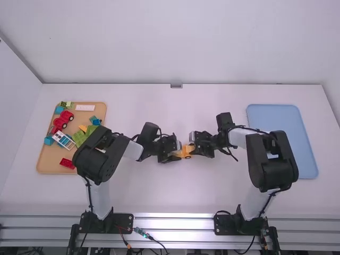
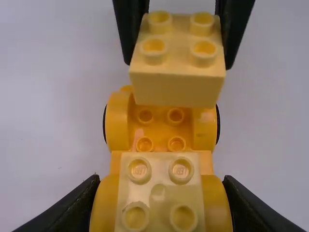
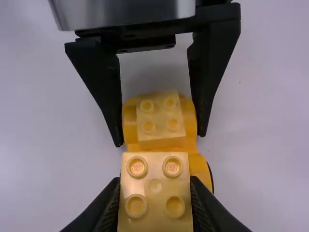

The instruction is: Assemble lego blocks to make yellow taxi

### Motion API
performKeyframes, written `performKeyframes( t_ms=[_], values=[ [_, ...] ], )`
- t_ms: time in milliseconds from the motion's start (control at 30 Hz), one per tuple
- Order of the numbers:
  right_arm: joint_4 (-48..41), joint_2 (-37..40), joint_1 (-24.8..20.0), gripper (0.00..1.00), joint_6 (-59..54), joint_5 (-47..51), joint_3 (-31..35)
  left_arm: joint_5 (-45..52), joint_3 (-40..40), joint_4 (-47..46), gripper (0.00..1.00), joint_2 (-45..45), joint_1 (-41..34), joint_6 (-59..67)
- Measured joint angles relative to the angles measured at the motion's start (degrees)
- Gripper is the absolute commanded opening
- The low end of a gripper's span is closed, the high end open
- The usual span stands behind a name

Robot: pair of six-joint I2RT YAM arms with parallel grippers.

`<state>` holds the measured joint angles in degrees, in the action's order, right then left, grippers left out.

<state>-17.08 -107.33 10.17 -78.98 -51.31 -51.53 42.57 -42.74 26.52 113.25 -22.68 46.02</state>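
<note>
Table: broad stretch between claws and far edge, another on the near side. Tan tray by left edge, left arm's elbow over its near inner corner; blue tray by right edge, right arm overlapping its inner side. Table surface between each tray and the claws. Claws meet mid-table, little room between them. Left claw pinching car by its sides at one end; right claw pinching held block above the car's other end. Can't tell whether block and car touch. Counts: two trays, one car, one held block, one seated block on the car; four corner studs per block, four studs showing in the car's bed. Tan tray: one red car, one red brick, one pale plate.
</note>
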Motion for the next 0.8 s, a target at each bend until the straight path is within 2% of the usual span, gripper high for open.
performKeyframes(
  t_ms=[633,800],
  values=[
    [0.0,0.0,0.3,0.00,-2.1,-2.7,0.0,2.4,0.0,-1.4,0.02,0.0,0.0,3.4],
    [1.5,0.0,2.5,0.00,-2.0,-1.4,0.3,1.1,0.1,-0.2,0.02,0.0,0.0,2.0]
  ],
)
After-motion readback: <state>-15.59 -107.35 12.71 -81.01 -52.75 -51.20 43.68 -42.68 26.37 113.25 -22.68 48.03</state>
